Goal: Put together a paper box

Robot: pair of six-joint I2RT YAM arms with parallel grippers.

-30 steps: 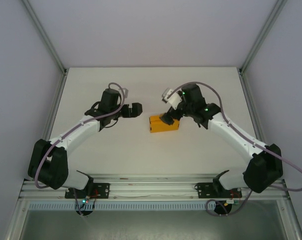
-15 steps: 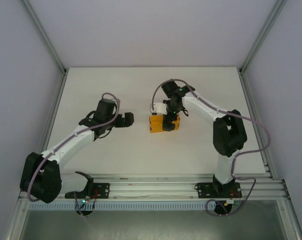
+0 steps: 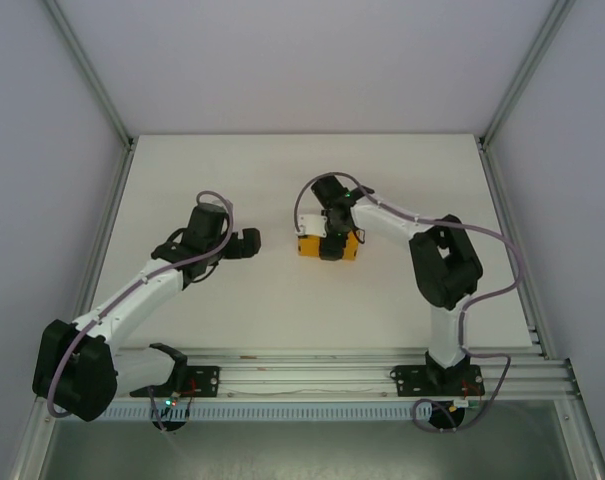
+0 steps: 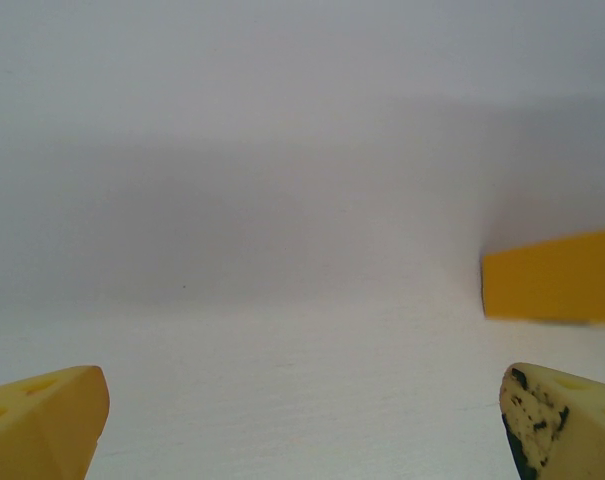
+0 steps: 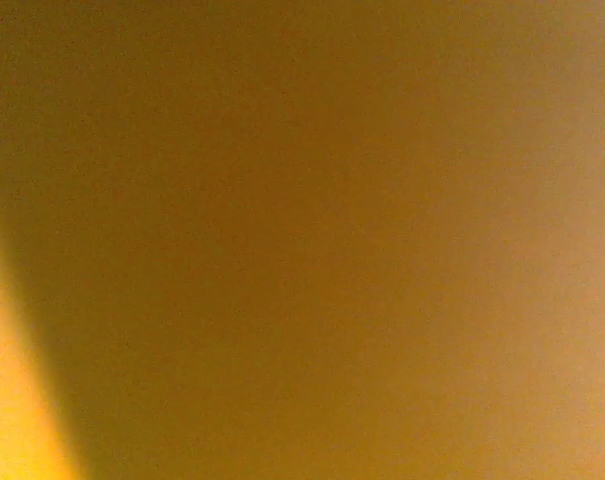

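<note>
Gripping the box looks like the step in hand. The right gripper (image 3: 331, 243) sits on top of the paper box (image 3: 309, 247), just right of frame centre in the top view, w/ orange card showing on both sides of it. Can't tell if its jaws are apart or closed, since the black body hides the tips. The right wrist cam is so close to the card it gives just a blurred orange-brown plane w/ a brighter strip at lower left.

The left gripper (image 3: 248, 243) hangs left of the box, near but not touching, fingers (image 4: 44, 420) spread wide w/ nothing between them. The box's edge shows at mid right of its wrist view.

My read: the box is a low squarish block, so assembly is late-stage. Next move prob. needs a firm, even push to seat the last flap, w/ the left arm bracing the side vs. sliding.

Card is thin, matte, bright orange, crisp-edged. The table (image 3: 282, 180) is flat, white, slightly grainy. Fingertips are yellow wedges, one scuffed black.
</note>
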